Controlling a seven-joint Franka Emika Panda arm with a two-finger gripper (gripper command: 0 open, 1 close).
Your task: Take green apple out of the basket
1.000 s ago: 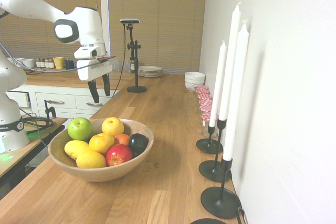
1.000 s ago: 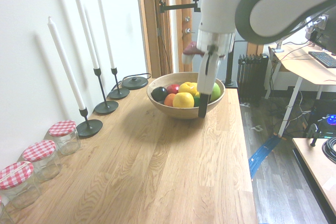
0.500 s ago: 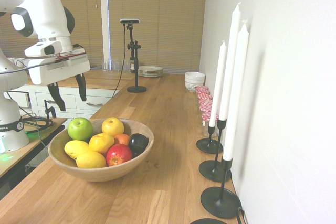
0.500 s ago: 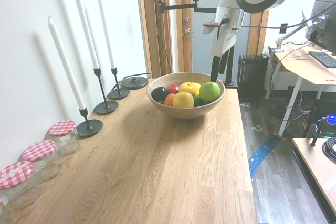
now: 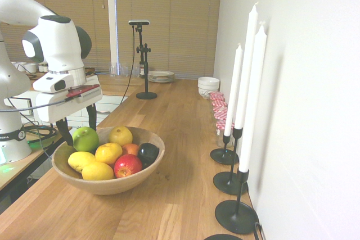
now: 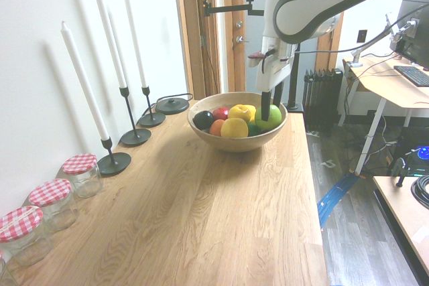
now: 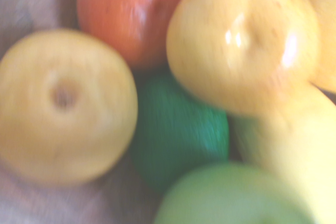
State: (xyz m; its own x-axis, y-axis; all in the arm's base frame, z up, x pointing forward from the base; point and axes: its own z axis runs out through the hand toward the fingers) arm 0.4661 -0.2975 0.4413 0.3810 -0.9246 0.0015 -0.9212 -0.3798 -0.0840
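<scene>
Oak-toned wooden countertop (image 5: 180, 139) extends beneath the claw. Wide, shallow round light-wood basket (image 5: 121, 182) sits directly below the two-finger claw (image 5: 77, 130), whose fingers stand apart, pointing straight down, one on either side of the round, shiny bright-green apple (image 5: 85, 138) (image 6: 273, 116) (image 7: 231, 198). Said apple rests at the basket's rim, beside yellow lemons (image 5: 97, 171) and a dark-green fruit (image 5: 127, 165).
</scene>
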